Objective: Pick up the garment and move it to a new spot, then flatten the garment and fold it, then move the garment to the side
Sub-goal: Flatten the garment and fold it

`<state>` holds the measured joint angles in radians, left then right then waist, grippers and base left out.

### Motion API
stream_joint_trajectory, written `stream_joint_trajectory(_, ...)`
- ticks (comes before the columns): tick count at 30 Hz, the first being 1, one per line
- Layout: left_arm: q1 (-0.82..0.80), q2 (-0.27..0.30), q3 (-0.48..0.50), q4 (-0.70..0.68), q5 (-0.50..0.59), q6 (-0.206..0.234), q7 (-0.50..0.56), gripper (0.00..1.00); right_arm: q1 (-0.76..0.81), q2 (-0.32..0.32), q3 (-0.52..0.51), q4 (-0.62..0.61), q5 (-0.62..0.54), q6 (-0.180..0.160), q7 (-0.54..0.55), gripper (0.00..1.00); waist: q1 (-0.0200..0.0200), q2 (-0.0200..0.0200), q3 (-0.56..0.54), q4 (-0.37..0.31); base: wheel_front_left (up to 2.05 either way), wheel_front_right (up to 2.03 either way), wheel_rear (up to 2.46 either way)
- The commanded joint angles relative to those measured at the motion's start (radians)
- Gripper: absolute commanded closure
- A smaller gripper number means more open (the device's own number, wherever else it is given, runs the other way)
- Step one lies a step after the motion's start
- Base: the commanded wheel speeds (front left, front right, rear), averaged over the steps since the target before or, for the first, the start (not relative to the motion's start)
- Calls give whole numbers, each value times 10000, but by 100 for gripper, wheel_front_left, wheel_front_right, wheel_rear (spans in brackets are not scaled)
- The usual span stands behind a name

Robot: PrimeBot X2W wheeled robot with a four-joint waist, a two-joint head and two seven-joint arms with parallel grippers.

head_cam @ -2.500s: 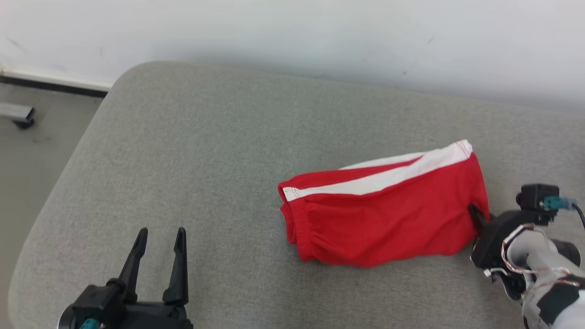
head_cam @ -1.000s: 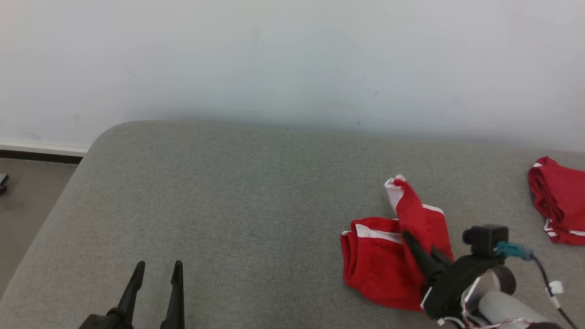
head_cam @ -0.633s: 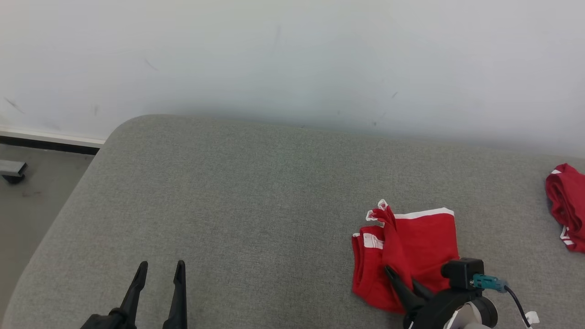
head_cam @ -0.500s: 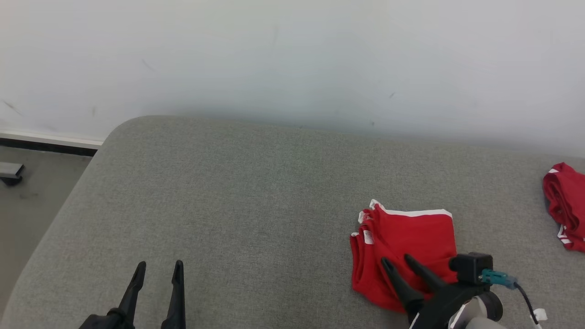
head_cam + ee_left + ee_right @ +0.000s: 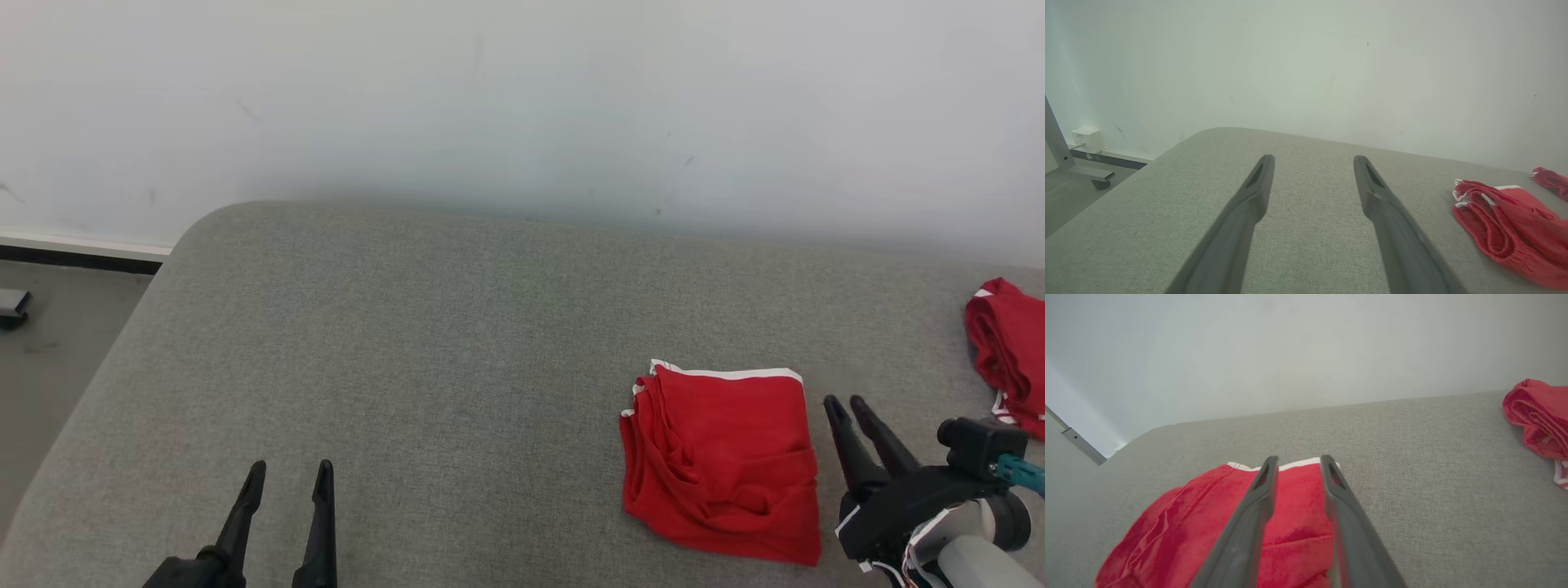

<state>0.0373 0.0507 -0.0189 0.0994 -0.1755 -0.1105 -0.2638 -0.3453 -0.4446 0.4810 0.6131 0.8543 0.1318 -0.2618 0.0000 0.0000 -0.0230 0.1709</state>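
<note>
The red garment [image 5: 722, 461] with white trim lies folded into a small rectangle on the grey cushion [image 5: 408, 367], right of centre. My right gripper [image 5: 843, 402] is just off its right edge, apart from the cloth. In the right wrist view this gripper [image 5: 1299, 459] is open by a narrow gap with nothing in it, and the garment [image 5: 1180, 522] lies below and to the left. My left gripper [image 5: 291, 467] stands open and empty at the lower left, far from the cloth. The left wrist view has this gripper [image 5: 1313, 157] over bare cushion and the garment [image 5: 1515, 228] at the right.
A second bundled red garment [image 5: 1008, 355] lies at the cushion's far right edge, also seen as a red bundle [image 5: 1537, 412] in the right wrist view. A pale wall runs behind the cushion. The cushion's rounded left edge drops to the floor [image 5: 49, 343].
My right gripper carried one end of the garment over onto the rest, let go, and drew back to the right. The garment now lies folded. The head camera shifted; the left gripper held still.
</note>
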Motion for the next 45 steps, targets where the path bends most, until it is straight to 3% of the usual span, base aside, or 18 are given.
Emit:
stream_joint_trajectory(1,-102,-1,-1,-17,60,0,-3,0,135,96,11,44,-101,-20,-35,100,0,0,42,46,0,0,0)
stream_joint_trajectory(12,-372,-3,-165,165,110,-92,-3,0,-266,1297,170,1912,-1622,-20,-39,100,0,0,265,488,0,0,0)
stream_joint_trajectory(21,-398,-3,-110,180,118,-108,-2,0,-80,2978,650,1601,-2271,-20,-40,100,0,0,382,523,0,0,0)
stream_joint_trajectory(26,-495,-3,-201,228,105,-113,-2,0,-87,3438,1072,1170,-2732,-20,-40,100,0,0,373,451,0,0,0)
stream_joint_trajectory(29,-423,-1,-166,222,171,-91,-2,0,-155,3418,913,684,-2852,-21,-40,100,0,0,278,274,0,0,0)
stream_joint_trajectory(45,-29,-2,346,148,432,-114,-2,0,1223,1789,-1573,-2631,-4310,-21,-23,100,0,0,-216,-1343,0,0,0)
